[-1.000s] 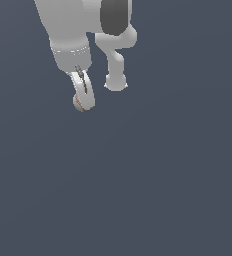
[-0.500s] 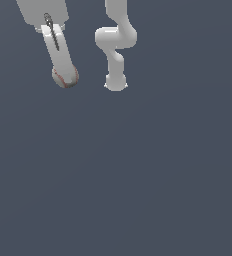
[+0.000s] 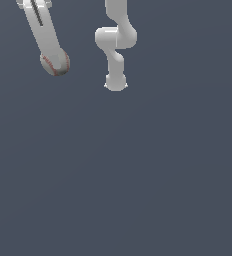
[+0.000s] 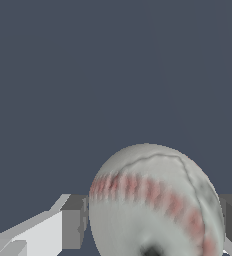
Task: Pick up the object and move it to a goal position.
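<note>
The baseball (image 3: 58, 65), white with red stitching, sits between the tips of my gripper (image 3: 55, 61) at the upper part of the exterior view's left. The gripper is shut on it and holds it up off the floor, its fingers slanting down from the top edge. In the wrist view the baseball (image 4: 155, 202) fills the space between the two grey fingertips (image 4: 74, 222), one on each side of it. No goal marker shows in either view.
The arm's base and lower links (image 3: 116, 60) stand at the top middle of the exterior view. The plain dark grey floor (image 3: 138, 175) spreads across everything else in view.
The gripper has risen and moved toward the exterior view's left with the baseball in it. It now looms larger in the exterior view.
</note>
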`<state>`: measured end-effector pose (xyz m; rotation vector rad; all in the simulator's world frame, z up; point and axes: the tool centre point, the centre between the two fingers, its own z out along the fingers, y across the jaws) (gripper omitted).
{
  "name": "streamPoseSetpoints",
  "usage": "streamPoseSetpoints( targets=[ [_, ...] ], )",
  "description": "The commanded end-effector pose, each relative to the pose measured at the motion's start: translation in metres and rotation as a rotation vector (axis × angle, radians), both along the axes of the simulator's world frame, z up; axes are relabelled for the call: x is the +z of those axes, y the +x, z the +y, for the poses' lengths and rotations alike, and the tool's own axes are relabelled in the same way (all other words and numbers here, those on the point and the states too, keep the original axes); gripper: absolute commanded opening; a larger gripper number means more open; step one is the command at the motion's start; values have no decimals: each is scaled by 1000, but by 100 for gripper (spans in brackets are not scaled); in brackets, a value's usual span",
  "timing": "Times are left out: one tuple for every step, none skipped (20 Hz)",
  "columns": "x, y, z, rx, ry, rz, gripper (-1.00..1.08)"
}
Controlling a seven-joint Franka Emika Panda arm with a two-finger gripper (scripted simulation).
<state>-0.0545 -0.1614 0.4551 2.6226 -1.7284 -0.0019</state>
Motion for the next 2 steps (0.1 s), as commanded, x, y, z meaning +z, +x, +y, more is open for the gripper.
streamPoseSetpoints(
  targets=[
    [4, 0, -1, 1, 0, -1, -100],
    [4, 0, -1, 1, 0, -1, -100]
  ],
)
